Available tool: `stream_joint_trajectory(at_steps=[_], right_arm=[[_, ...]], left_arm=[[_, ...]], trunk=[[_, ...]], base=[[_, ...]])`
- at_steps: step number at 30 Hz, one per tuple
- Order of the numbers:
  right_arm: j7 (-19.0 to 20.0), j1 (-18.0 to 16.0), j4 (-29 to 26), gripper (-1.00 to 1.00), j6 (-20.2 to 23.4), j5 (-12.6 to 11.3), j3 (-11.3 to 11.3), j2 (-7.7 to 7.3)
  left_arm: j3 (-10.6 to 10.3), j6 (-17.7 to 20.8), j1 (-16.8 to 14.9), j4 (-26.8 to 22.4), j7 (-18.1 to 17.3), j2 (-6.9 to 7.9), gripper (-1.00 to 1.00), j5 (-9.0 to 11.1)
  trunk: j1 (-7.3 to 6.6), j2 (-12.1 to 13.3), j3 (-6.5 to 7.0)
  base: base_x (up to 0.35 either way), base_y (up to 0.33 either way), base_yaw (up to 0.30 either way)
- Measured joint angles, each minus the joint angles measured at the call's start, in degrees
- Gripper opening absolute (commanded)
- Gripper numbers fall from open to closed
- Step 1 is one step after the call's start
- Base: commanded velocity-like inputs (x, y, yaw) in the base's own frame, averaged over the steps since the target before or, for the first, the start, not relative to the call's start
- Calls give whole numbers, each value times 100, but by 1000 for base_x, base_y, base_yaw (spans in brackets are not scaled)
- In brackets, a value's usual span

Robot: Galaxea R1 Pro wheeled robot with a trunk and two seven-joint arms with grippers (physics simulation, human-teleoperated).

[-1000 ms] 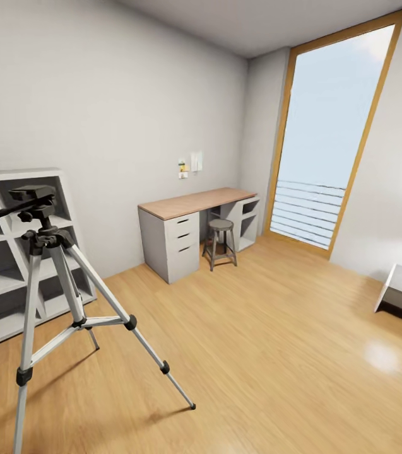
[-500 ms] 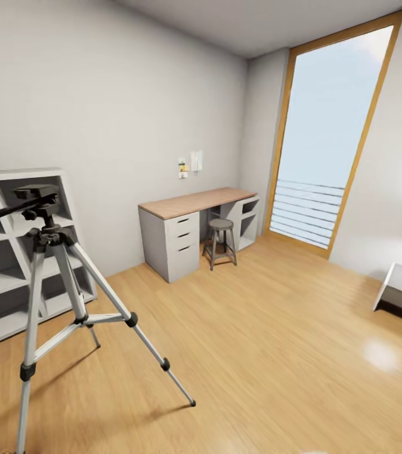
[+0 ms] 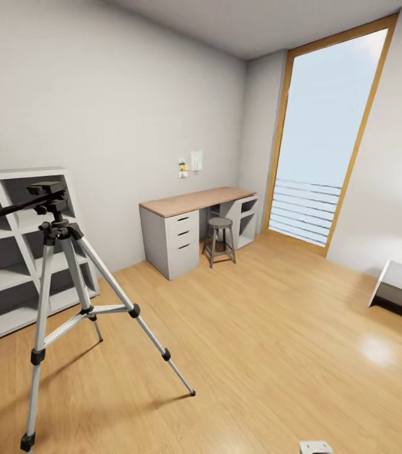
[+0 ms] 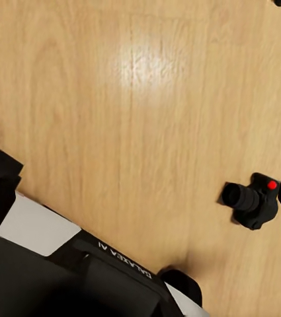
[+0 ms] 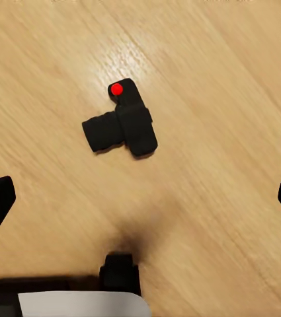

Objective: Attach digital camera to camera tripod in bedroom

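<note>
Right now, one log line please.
camera: on floor, untouched | tripod: standing, head bare | right gripper: open above camera | left gripper: unclear

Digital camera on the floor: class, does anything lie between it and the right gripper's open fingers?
Nothing visible does. In the right wrist view the digital camera lies alone on bare wood floor, with the right gripper open above it, one fingertip at either edge of that view and only planks between.

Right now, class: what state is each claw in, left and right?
Left claw: open, holding nothing.
Right claw: open, empty; camera lies on the floor.
</note>
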Motion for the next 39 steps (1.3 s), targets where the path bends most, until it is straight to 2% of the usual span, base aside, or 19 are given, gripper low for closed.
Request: stream_joint_trajectory(at_steps=[8,13,20,31,39], right_arm=[[0,-23,-282,100,280,-2,0,-4],[0,-109,-498,100,728,-2,0,-9],[0,-224,-616,100,1063,7,6,-9],[7,-270,-657,100,1180,13,15,10],[8,-273,-661,100,1193,14,11,7]], left_arm=[[-44,-76,2,-107,21,-7,100,-4],[-149,-97,6,-256,25,-4,100,-30],[-225,-111,11,-312,28,-1,100,-41],[-245,-117,32,-328,40,0,100,-48],[-188,-15,37,-393,21,-11,100,92]], trunk=[[0,0,0],[-1,0,0],[-1,0,0],[-1,-1,-1],[-1,0,-1]], base=[[-12,-1,0],[-4,0,0],[0,-1,0],[111,-94,0],[15,-13,0]])
